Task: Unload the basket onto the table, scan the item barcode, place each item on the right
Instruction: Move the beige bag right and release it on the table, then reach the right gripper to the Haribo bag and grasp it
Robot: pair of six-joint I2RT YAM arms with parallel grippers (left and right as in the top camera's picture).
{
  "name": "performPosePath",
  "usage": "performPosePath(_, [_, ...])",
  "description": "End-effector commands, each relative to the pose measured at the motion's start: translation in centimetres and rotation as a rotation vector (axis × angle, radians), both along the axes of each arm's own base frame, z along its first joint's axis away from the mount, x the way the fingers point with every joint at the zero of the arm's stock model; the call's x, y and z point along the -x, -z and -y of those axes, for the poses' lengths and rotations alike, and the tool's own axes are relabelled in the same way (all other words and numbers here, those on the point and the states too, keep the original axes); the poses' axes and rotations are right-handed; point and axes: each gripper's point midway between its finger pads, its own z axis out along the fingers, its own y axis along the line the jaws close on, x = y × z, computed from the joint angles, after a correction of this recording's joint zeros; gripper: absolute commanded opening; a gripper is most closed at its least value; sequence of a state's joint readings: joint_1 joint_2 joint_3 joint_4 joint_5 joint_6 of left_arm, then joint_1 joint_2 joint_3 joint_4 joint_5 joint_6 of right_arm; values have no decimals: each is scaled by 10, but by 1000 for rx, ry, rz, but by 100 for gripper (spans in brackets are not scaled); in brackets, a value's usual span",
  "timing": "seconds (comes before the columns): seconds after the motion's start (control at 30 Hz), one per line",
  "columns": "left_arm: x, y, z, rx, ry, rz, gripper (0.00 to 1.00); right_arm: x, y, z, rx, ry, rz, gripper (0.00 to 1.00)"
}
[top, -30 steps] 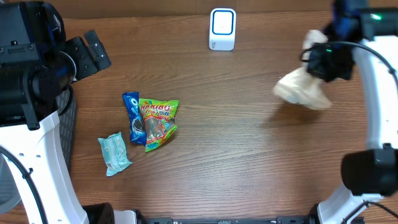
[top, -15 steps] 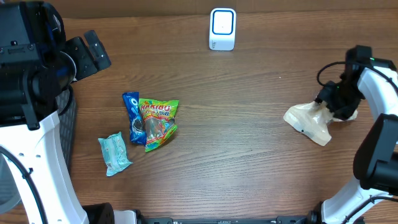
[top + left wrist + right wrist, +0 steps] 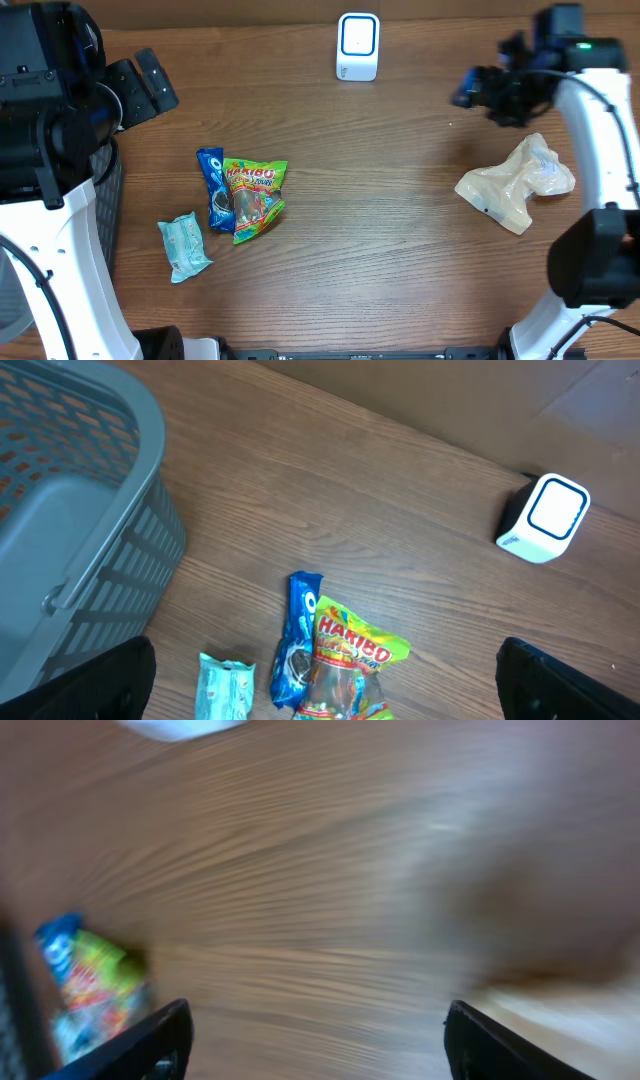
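Both left gripper point(image 3: 148, 85) and right gripper point(image 3: 468, 88) hang spread, empty; better pinch the gummy bag point(image 3: 252, 195) by one edge, barcode side free toward the scanner point(image 3: 357, 45) at the table's point(image 3: 400, 250) back edge.

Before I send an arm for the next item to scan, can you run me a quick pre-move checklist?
1. Right gripper open, nothing between its fingers: ok.
2. Left gripper open and empty: ok.
3. Beige bag lying flat, apart from the right gripper: ok.
4. Scanner upright with nothing in front of it: ok.
5. Haribo bag free for a clean single pick: not ok, it lies against the Oreo pack.
6. Barcode position on the Haribo bag: cannot tell, only its printed front shows.
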State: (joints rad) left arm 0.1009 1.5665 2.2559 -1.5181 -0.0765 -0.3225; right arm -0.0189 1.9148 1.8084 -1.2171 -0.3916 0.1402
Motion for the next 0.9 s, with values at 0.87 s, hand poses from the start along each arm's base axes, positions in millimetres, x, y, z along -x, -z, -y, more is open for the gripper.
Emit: performPosePath(0.87, [0, -2, -3, 2, -19, 9, 99, 82, 147, -359, -290, -562, -105, 74])
